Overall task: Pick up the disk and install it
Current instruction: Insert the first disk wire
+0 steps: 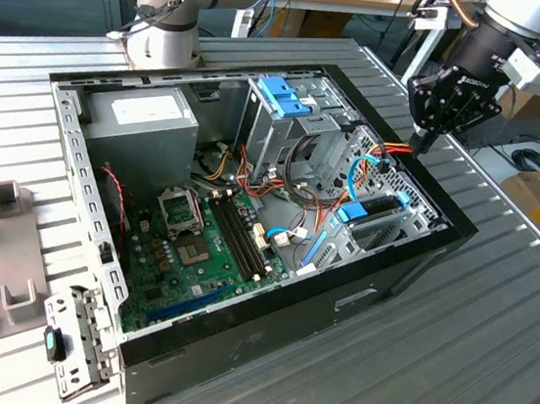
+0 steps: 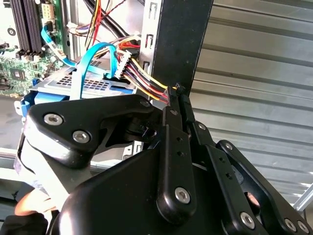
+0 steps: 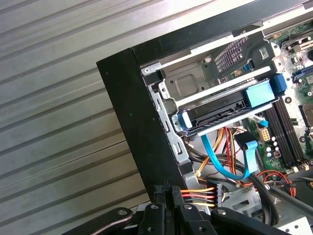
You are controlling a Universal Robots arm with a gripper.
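An open desktop computer case [image 1: 231, 355] lay on its side on a ribbed metal table [image 1: 487, 357], its motherboard [image 1: 195, 252] facing up. In the exterior view, our black gripper [image 1: 422, 132] hung just above the case's far corner, toward the exterior view's right, at the wall where a bundle of red, yellow and orange power wires [image 1: 395, 150] ran out.

In the second wrist view, the gripper's fingers [image 2: 172, 127] were pressed close together, with no gap showing between them. Their tips sat right at the end of the coloured wires [image 2: 146, 88], by the white connector [image 2: 123, 63]. The fingers held the wires pinched between them. The first wrist view showed those tips [image 3: 166, 192] beside the connector and its wires [image 3: 200, 196], against the black case wall [image 3: 142, 127].

The disk [image 3: 222, 113], a flat dark drive edged by blue plastic rails, already sat in a metal bay at that corner of the case, near the gripper but not touching it; in the exterior view it appeared as a dark slab with blue ends [image 1: 372, 210]. A light blue data cable [image 3: 220, 161] hung loose below it.

We judged the task well along: the drive looked seated in its bay, while cabling appeared to be the part in hand. We could not see whether any plug was joined to the drive.
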